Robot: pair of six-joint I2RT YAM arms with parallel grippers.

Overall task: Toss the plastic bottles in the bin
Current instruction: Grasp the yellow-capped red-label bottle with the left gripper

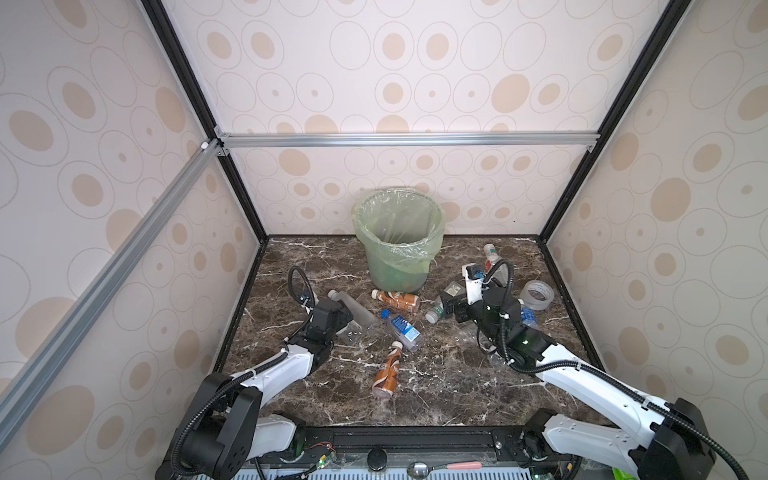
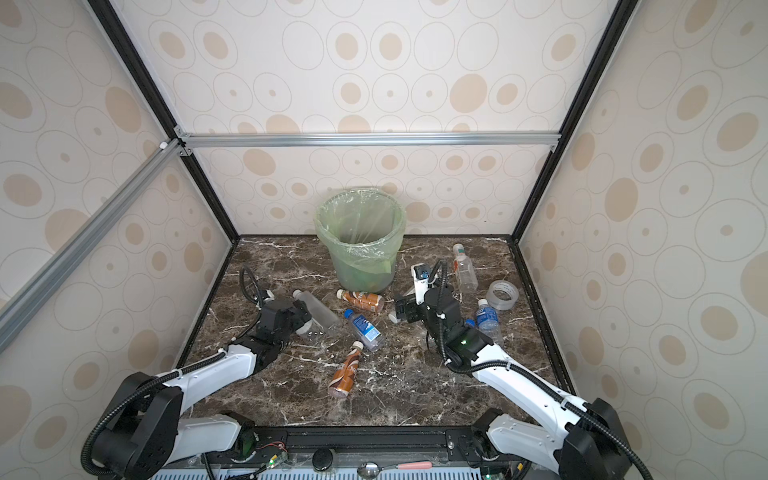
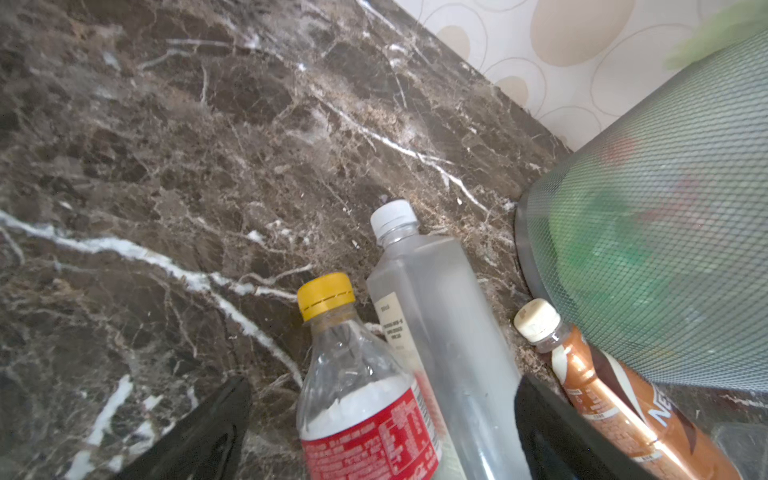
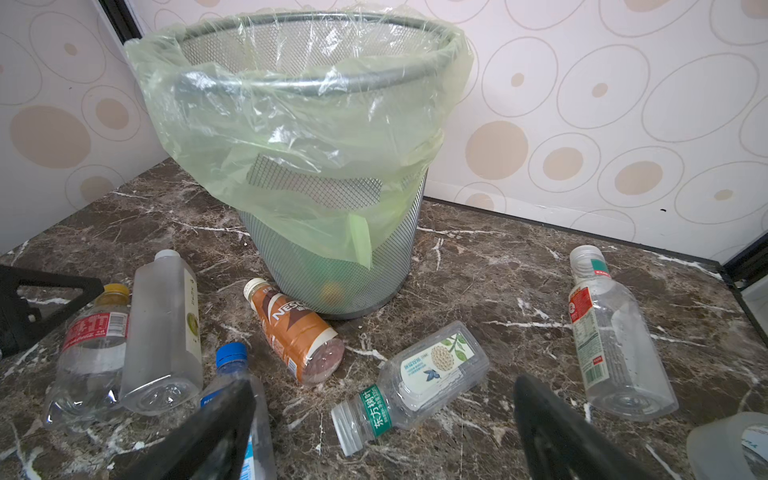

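Bin (image 1: 395,253) upright at table (image 1: 436,395) rear centre; coloured shapes show through its mesh. Plastic bottles (image 1: 401,326) lie scattered on table before it. Left tool (image 3: 382,382) wide open, astride yellow-capped bottle (image 3: 353,415) and frosted bottle (image 3: 449,316), closed on neither. Right tool (image 4: 384,384) wide open over green-labelled bottle (image 4: 419,374), empty.

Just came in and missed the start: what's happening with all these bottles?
Two robot arms are clearing plastic bottles off the marble table into the green-lined bin. Both grippers are open and empty: the left gripper hangs over a frosted bottle and a yellow-capped bottle, the right gripper over a green-labelled bottle. Several more bottles lie loose on the table.
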